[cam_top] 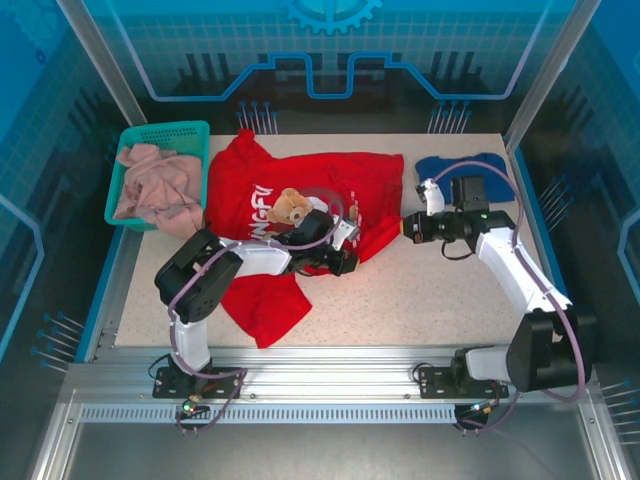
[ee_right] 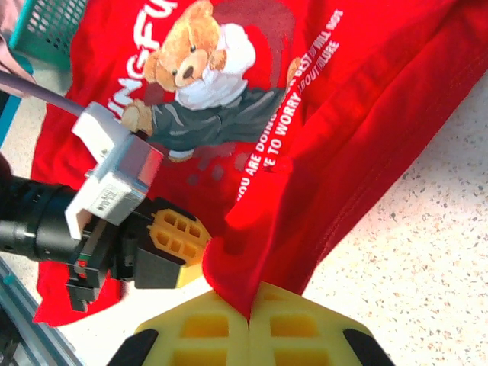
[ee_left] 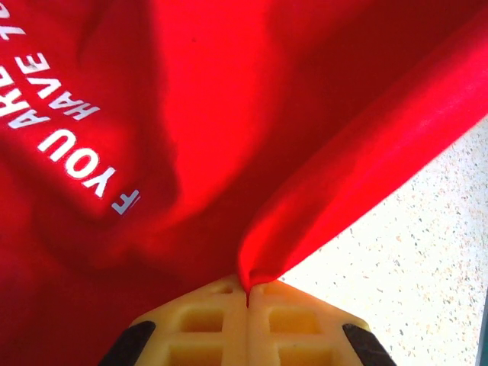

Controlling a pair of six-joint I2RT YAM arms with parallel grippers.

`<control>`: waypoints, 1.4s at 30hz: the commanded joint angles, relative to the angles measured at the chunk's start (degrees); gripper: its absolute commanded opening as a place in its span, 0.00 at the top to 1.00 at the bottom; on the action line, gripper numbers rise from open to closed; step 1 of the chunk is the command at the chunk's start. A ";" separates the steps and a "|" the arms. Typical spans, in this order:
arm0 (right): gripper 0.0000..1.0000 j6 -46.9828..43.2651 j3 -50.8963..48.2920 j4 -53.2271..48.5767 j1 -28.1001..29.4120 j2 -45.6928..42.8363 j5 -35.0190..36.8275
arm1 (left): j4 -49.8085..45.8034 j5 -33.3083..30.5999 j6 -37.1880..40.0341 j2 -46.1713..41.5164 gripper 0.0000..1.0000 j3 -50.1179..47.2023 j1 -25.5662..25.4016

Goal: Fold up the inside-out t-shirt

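Left pincer [ee_left: 246, 290], right pincer [ee_right: 250, 319] — creased t-shirt [cam_top: 240, 190]

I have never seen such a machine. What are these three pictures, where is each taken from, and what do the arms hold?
These are two robot arms bolted at the near edge of a table. The wide picture comes from a camera above and behind them: left arm, right arm. The two close pictures come from a camera on each wrist; the yellow parts at the bottom are that arm's jaws. On the table lie a red t-shirt, a dark blue garment and a teal basket of pinkish cloth. Both pairs of jaws are shut on folds of the red t-shirt.
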 commanded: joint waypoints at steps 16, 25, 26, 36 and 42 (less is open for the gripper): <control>1.00 -0.62 1.64 -11.04 -1.31 6.95 15.42 | -2.63 2.35 -0.08 -0.60 1.00 -0.35 0.12; 1.00 0.02 0.41 -7.32 -1.30 9.09 8.99 | -4.07 0.23 0.85 -0.26 0.89 2.03 -1.70; 1.00 0.27 0.18 -7.32 -1.36 9.26 9.50 | -4.74 -0.15 0.67 -0.83 0.78 2.69 -1.76; 1.00 3.90 -0.83 -2.12 -0.67 9.02 9.41 | -26.36 -22.13 -7.07 -26.86 0.36 -7.05 -2.22; 1.00 4.22 -0.68 -0.37 1.51 8.08 9.35 | -52.92 -30.65 -30.06 -41.60 0.38 -17.00 -2.92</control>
